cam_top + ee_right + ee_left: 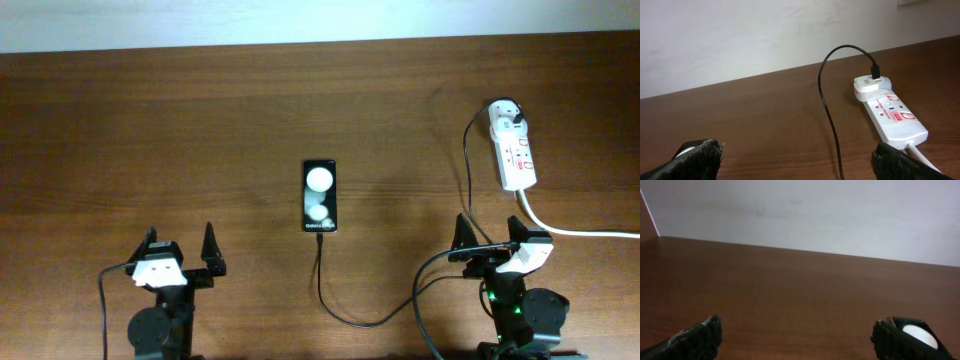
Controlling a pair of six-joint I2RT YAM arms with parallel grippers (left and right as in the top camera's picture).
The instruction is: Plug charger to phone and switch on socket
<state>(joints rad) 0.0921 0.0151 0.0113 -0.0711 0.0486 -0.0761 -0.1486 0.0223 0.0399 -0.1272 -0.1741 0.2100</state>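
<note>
The black phone [319, 196] lies flat mid-table, two white round spots on its face. The thin black charger cable [352, 322] meets the phone's near end, loops along the front and runs up to the white adapter [505, 117] seated in the far end of the white socket strip [515, 154]. In the right wrist view the cable [829, 110] arcs to the adapter [869, 87] on the strip [894, 118]. My left gripper [181, 244] is open and empty near the front left. My right gripper [490, 234] is open and empty below the strip.
The strip's thick white cord [570, 228] runs off to the right edge. A pale wall borders the table's far edge [300, 45]. The left wrist view shows bare wood [790, 290] and wall.
</note>
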